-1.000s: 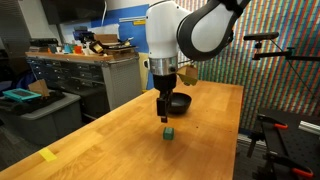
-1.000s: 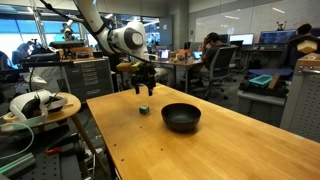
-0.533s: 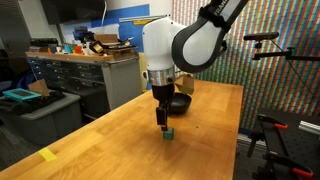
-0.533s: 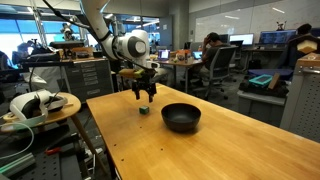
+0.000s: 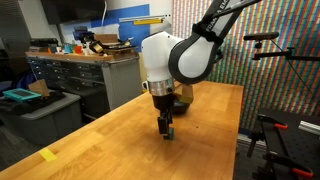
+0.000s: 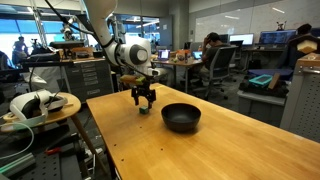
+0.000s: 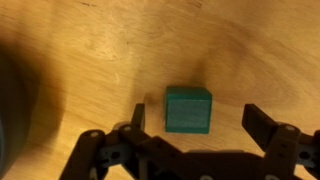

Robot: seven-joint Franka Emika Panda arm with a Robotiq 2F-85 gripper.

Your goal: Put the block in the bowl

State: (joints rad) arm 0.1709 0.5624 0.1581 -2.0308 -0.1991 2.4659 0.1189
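The block [image 7: 189, 108] is a small dark green cube that rests on the wooden table. In the wrist view it lies between my two dark fingers, nearer the left one, with gaps on both sides. My gripper [image 7: 198, 122] is open and low over it. In both exterior views the gripper [image 5: 166, 131] [image 6: 145, 103] hangs straight down around the block [image 5: 170, 133] [image 6: 145, 108]. The black bowl [image 6: 181, 117] sits on the table a short way from the block; in an exterior view it is mostly hidden behind my arm [image 5: 181, 101].
The wooden table [image 5: 120, 140] has edges close by [image 6: 100, 130]. A dark blur fills the wrist view's left edge [image 7: 8, 100]. Benches, chairs and people stand around the table, beyond its edges.
My arm has come down: the gripper has dropped from above the block to around it. The block and the bowl have not moved.
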